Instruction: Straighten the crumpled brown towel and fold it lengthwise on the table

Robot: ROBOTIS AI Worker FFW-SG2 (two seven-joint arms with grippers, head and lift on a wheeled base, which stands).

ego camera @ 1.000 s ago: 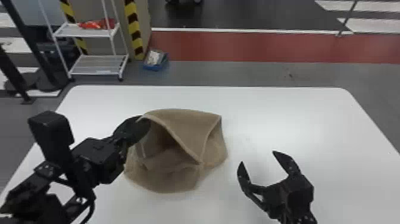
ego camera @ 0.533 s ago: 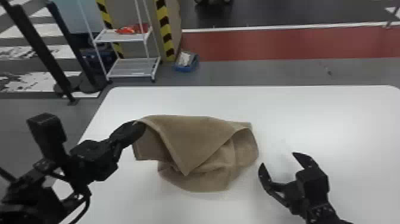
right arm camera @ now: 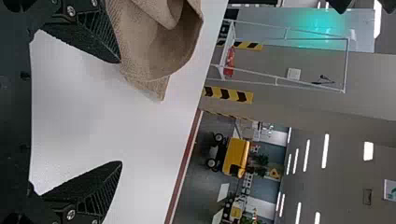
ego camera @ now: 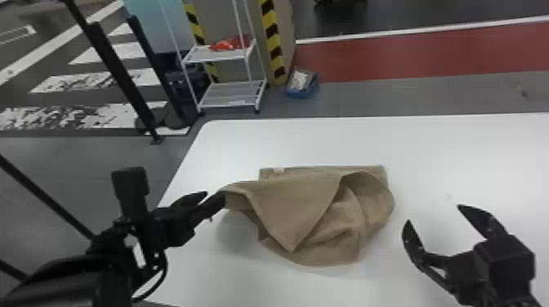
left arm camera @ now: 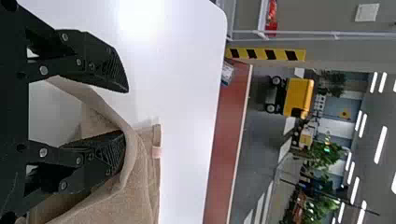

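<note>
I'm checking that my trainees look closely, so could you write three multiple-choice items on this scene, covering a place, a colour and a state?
1. Where is the right gripper?
A) To the left of the towel
B) To the right of the towel
C) Beyond the far edge of the table

2. What colour is the table's top?
A) White
B) Green
C) Red

3. What state is the towel in?
A) Rolled into a tight tube
B) Folded into a neat, flat strip
C) Crumpled, with loose folds

Key:
1 B: the head view shows the gripper on the towel's right side.
2 A: the bare surface around the towel is white.
3 C: its cloth bunches and overlaps unevenly.
</note>
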